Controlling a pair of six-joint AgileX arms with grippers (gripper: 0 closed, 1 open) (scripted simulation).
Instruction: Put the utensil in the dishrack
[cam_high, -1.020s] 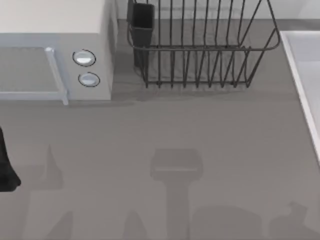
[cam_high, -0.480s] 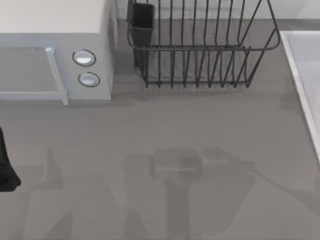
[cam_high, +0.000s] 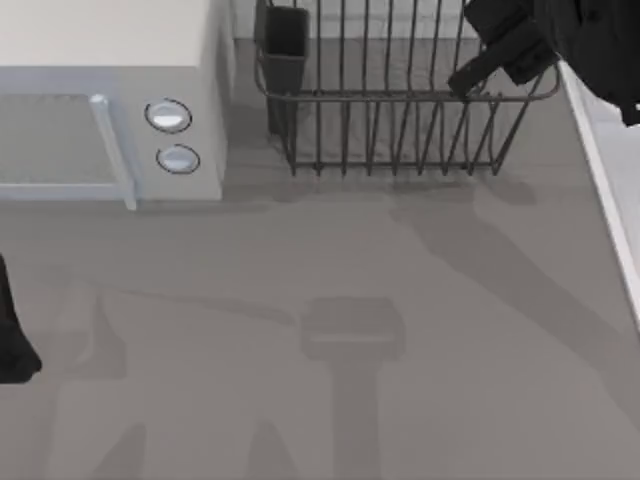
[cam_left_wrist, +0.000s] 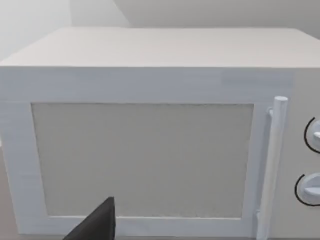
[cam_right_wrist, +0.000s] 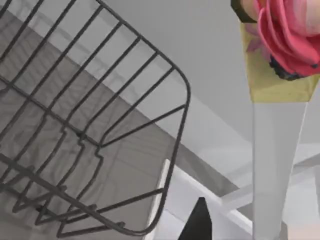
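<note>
**Utensil aloft at the dishrack's right end, not yet inside**

The utensil (cam_right_wrist: 276, 150) is off the bench and in the air, close to the right wrist camera. It has a pale, flat handle, a yellow band and a head printed with a pink, rose-like pattern. In that view it sits just outside the rounded corner of the dishrack (cam_right_wrist: 100, 145) rim, with no wire around it, so it is beside the rack and not in it.

Its long axis runs from the handle, nearest the wrist, out to the patterned head, which points away from the arm. How that axis lies relative to the bench I cannot tell.

The right tool (cam_high: 500, 50) hangs over the far right end of the dishrack (cam_high: 400, 110), above the rim. The handle leaves the wrist view towards it, so I judge the utensil is being carried. The grip itself is hidden, and I cannot tell how far open the tool is.

The lift and carry look done. What is left is to bring the utensil inside the wires, or across to the dark cutlery cup (cam_high: 284, 45) at the rack's far left corner, and then let it go.

The left tool (cam_high: 12, 345) is parked at the left edge of the bench (cam_high: 320, 400), facing the microwave (cam_high: 110, 100). I cannot tell its opening either.
</note>
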